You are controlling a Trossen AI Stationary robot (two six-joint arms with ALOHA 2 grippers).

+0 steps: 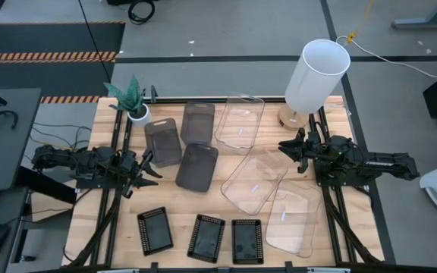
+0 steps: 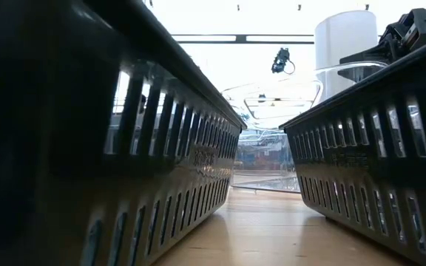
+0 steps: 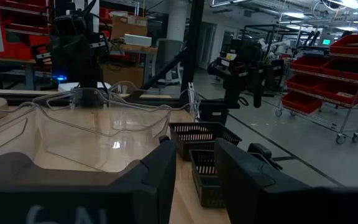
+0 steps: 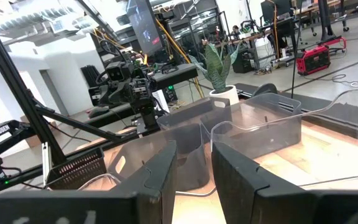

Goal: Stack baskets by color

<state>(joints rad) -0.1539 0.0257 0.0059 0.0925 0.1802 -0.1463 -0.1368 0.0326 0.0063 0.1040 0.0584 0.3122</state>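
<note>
- The nine baskets all lie singly on the wooden table (image 1: 89,227); none is nested in another, so by my reading the stacking has not begun.
- Three black mesh baskets sit in a row along the near edge: one (image 1: 155,230), the middle one (image 1: 206,238), the last (image 1: 247,241), each just beside the next.
- Three smoky grey baskets cluster toward the far edge, left of centre: one (image 1: 162,142), one (image 1: 196,123), one (image 1: 197,167); they look close or touching.
- Three clear baskets run diagonally on the right half: far (image 1: 240,121), middle (image 1: 253,180), near (image 1: 290,220), with edges that seem to overlap.
- The left gripper (image 1: 147,170) hangs by the left edge, next to the grey group, its fingers parted with a narrow gap and nothing between them.
- The right gripper (image 1: 288,147) hangs by the right edge, near the far and middle clear baskets, likewise slightly parted and empty.
- Next move, as I judge it: one arm must reach to a basket rim, pinch it and set it into a like-coloured one; the grey ones lie closest to the left gripper.
- A potted plant (image 1: 131,98) and a white cylinder (image 1: 317,74) stand at the far edge, apart from the job.
</note>
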